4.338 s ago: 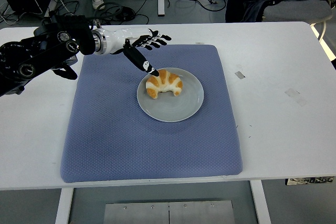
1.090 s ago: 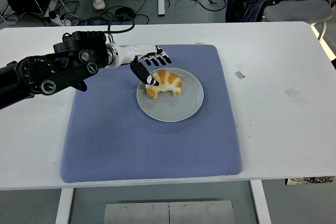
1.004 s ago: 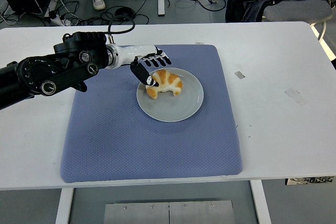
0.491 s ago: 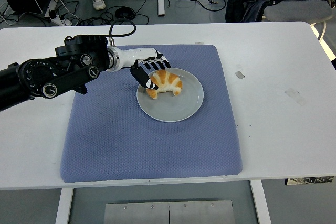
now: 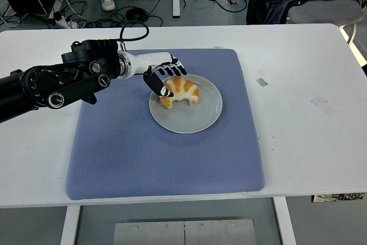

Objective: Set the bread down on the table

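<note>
Left hand [image 5: 164, 78] moved in; fingers [image 5: 172, 73] curl over bread [image 5: 182, 90].

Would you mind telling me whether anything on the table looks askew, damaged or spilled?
Nothing stands out. The croissant lies whole on the grey plate, which sits flat on the blue mat, and the left robot hand is at the croissant's left end. No crumbs or spills show.

The black left arm reaches in from the left edge toward the scene's middle, its white wrist leading to the left hand [image 5: 164, 80], whose dark fingers [image 5: 171, 72] are curled downward and spread apart, thumb angled toward the right.
</note>
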{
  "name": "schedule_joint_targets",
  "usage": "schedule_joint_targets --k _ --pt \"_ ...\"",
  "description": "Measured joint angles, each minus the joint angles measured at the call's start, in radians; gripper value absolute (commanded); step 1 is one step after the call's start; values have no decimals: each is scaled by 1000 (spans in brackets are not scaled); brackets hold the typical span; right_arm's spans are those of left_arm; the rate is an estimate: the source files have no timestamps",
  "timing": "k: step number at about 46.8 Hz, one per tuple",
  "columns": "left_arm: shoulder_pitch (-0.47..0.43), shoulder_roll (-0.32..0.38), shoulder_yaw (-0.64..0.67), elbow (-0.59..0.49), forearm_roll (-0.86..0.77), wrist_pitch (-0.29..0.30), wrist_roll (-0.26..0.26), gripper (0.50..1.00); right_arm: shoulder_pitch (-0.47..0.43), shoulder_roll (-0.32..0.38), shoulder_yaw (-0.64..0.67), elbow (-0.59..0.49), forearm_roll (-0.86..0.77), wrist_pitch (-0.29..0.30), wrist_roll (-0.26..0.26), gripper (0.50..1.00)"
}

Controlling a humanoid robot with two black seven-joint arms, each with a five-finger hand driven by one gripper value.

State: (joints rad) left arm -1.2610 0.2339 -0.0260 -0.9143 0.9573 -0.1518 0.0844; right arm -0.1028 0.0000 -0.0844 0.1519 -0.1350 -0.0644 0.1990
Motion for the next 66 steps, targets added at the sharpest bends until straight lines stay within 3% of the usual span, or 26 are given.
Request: schedule_joint_targets --k 20,37,66 --pt "0 -1 28 0 1 12 0 802 0 0 0 0 0 0 0 1000" --pt "-7 4 35 0 1 12 0 757 0 0 0 0 0 0 1 1000" --pt "-18 6 36 -18 1 6 -1 769 0 0 0 0 0 0 1 1000"
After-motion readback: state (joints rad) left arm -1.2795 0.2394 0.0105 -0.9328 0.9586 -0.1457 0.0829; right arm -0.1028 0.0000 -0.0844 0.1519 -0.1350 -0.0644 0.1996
